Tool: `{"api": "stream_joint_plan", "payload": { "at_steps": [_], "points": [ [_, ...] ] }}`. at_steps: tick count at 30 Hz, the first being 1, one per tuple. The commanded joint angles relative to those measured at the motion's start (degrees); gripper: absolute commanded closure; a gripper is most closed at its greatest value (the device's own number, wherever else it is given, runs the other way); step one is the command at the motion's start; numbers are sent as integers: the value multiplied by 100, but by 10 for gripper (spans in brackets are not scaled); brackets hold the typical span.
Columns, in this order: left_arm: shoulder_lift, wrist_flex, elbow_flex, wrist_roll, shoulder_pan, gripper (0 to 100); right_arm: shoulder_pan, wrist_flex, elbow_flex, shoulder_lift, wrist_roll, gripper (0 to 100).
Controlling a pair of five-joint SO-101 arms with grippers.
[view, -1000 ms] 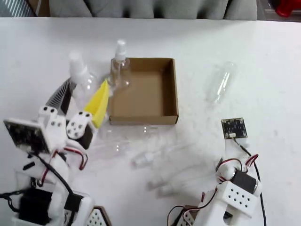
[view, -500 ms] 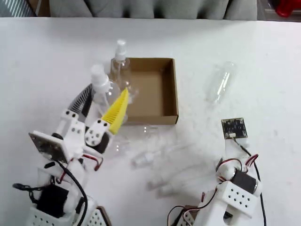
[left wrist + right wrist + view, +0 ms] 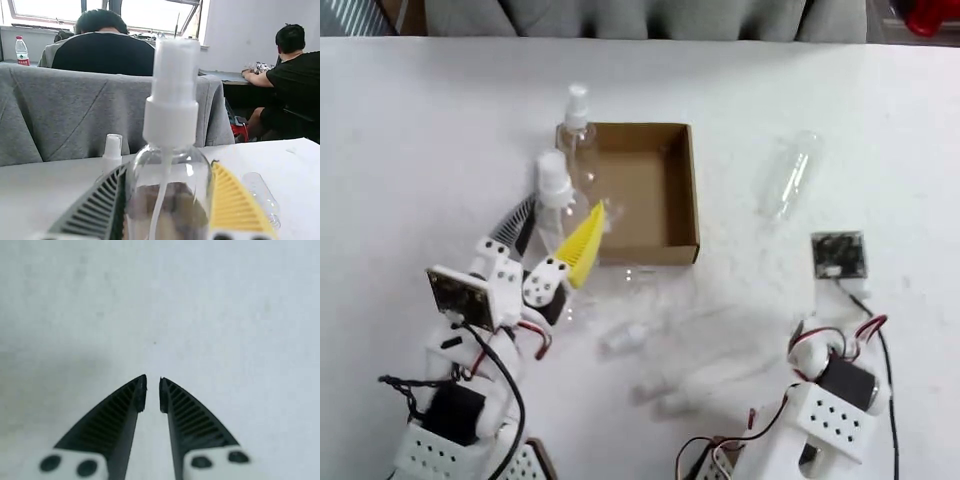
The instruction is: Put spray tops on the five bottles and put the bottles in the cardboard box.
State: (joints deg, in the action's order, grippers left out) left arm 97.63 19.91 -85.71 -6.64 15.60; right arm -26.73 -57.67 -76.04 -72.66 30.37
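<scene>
My left gripper, one finger yellow and one grey, is shut on an upright clear bottle with a white spray top, at the cardboard box's near left corner. In the left wrist view the bottle stands between the fingers. A second topped bottle stands in the box's far left corner. A topless bottle lies right of the box. My right gripper hangs shut over bare table, with nothing in it.
Several clear bottles and spray tops lie on the table in front of the box, between the two arms. The right arm's base sits at the near right. The box holds one topped bottle.
My left arm has carried the topped bottle to the right, from beside the box's left wall to its near left corner. The right arm's wrist has shifted slightly right.
</scene>
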Motion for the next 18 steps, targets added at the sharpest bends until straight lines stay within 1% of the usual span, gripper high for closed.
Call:
{"api": "stream_joint_plan", "payload": {
  "at_steps": [1,5,7,9,10,13,18],
  "points": [
    [84,-325,26,-70,110,980,268,-57,1196,-31,-589,976],
    [75,-747,-211,-123,198,980,1174,-664,2031,-4,-1169,976],
    [75,-958,-325,-413,286,980,1736,-831,2338,-13,-1433,978],
    [75,-1002,-308,-765,259,980,2273,-892,2514,-48,-1618,978],
    [66,-985,-246,-879,233,980,2519,-892,2558,-48,-1626,978],
    [-180,-712,35,-888,171,980,3152,-901,2585,-48,-1565,978],
    [-1710,-668,782,-914,154,980,4198,-892,2585,-92,-1301,974]
  ]
}}
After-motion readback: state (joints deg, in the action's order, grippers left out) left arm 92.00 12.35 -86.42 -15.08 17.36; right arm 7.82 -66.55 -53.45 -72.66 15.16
